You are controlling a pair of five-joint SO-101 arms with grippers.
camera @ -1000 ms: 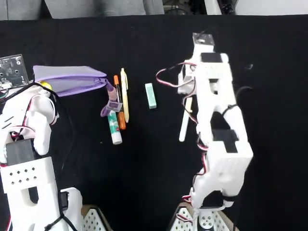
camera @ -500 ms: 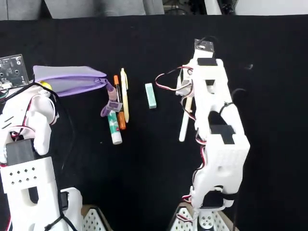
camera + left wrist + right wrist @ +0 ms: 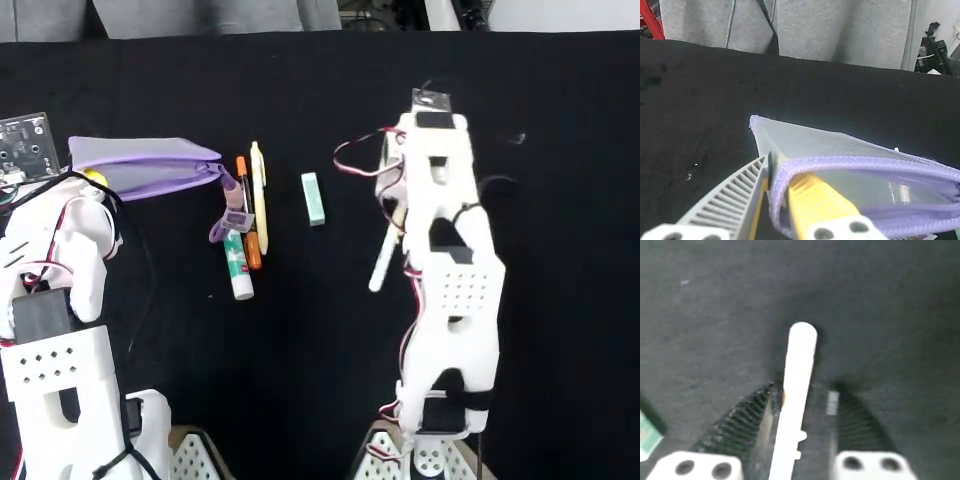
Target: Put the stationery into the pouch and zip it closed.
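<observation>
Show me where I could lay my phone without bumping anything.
Widest bare cloth: right of the right arm, out to the table edge. Another open patch: between the pen cluster and the white pen, nearer the arm bases than the eraser. Crowded: from pouch to pen cluster.

a black cloth-covered counter (image 3: 560, 300) fills the scene. a small dark grey circuit board (image 3: 25, 145) sits on the left arm's wrist. beyond the counter's back edge, a red bar (image 3: 650, 20) stands at one corner and dark equipment (image 3: 936, 42) at the other.
</observation>
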